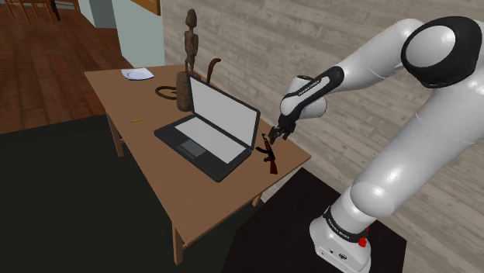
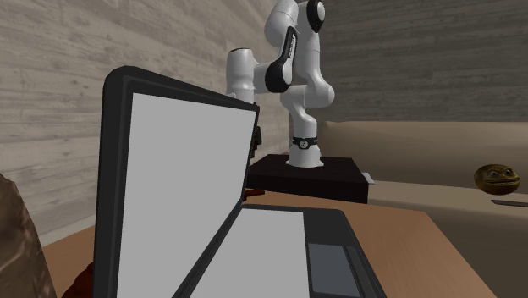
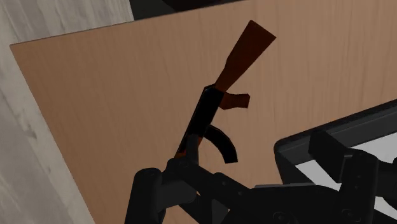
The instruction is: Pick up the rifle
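A small rifle (image 1: pixel 269 154) with a black body and reddish-brown stock sits at the wooden table's (image 1: pixel 194 190) corner nearest the stand, just beside the open laptop (image 1: pixel 208 128). My black gripper (image 1: pixel 278 136) is right at the rifle's upper end. In the wrist view the rifle (image 3: pixel 213 111) stretches away from the gripper (image 3: pixel 188 168), stock farthest out. The fingers are open wide at its barrel end, and the curved magazine sticks out just past them. The rifle still touches the table.
The laptop's corner (image 3: pixel 331 143) lies close beside the gripper. A tall carved figure (image 1: pixel 188 62), a dark ring (image 1: pixel 165 94), a white dish (image 1: pixel 137 74) and a pencil (image 1: pixel 136 120) occupy the table's far end. A planked wall (image 1: pixel 256 46) runs close behind the rifle.
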